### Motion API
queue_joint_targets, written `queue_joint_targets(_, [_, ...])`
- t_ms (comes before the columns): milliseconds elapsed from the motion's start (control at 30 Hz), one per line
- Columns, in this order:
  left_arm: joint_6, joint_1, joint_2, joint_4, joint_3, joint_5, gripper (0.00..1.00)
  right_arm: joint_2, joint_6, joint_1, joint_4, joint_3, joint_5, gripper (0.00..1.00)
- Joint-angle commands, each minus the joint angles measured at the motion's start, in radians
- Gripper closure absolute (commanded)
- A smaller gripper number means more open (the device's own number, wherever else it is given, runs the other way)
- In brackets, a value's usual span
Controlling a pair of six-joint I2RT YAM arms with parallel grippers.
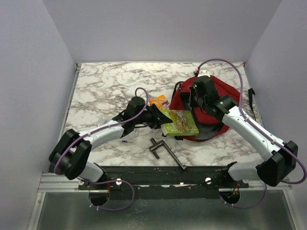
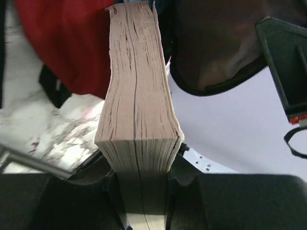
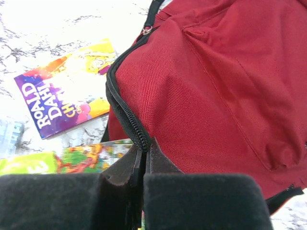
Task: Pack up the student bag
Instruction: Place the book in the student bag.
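Observation:
The dark-red student bag (image 1: 218,103) lies at the right back of the table, its mouth facing left. My left gripper (image 1: 160,120) is shut on a thick green-covered book (image 1: 180,122) and holds it at the bag's mouth; in the left wrist view the book's page edge (image 2: 139,96) points at the dark opening (image 2: 216,48). My right gripper (image 1: 196,98) is shut on the bag's zipper edge (image 3: 129,120), holding the red fabric (image 3: 216,86) up. A second book, orange and purple (image 1: 158,101), lies flat left of the bag; it also shows in the right wrist view (image 3: 62,93).
A grey metal T-shaped bar (image 1: 165,151) lies near the table's front edge. Black bag straps (image 1: 252,98) trail off at the right. White walls close in the table on three sides.

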Motion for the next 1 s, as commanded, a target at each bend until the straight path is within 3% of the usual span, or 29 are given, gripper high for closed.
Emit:
queue_joint_targets(0, [-0.190,-0.043,0.098,0.288,0.095,-0.008,1.00,-0.030,0.035,-0.007,0.091,0.054,-0.123,0.99])
queue_joint_targets(233, [-0.300,-0.101,0.297,0.376,0.217,-0.130,1.00,-0.055,0.044,-0.009,0.084,0.089,-0.178,0.99])
queue_joint_targets(500, [-0.275,-0.167,0.535,0.404,0.460,-0.367,1.00,-0.061,0.048,-0.010,0.067,0.094,-0.174,0.99])
queue_joint_targets(700, [-0.299,-0.190,0.712,0.359,0.614,-0.425,0.99,-0.055,0.050,-0.025,0.052,0.087,-0.114,0.99])
queue_joint_targets(833, [-0.288,-0.193,0.772,0.310,0.676,-0.368,0.70,-0.044,0.041,-0.090,0.055,0.057,-0.123,0.99])
queue_joint_targets(967, [-0.269,-0.192,0.766,0.220,0.701,-0.300,0.58,-0.037,0.040,-0.177,0.069,0.022,-0.176,0.99])
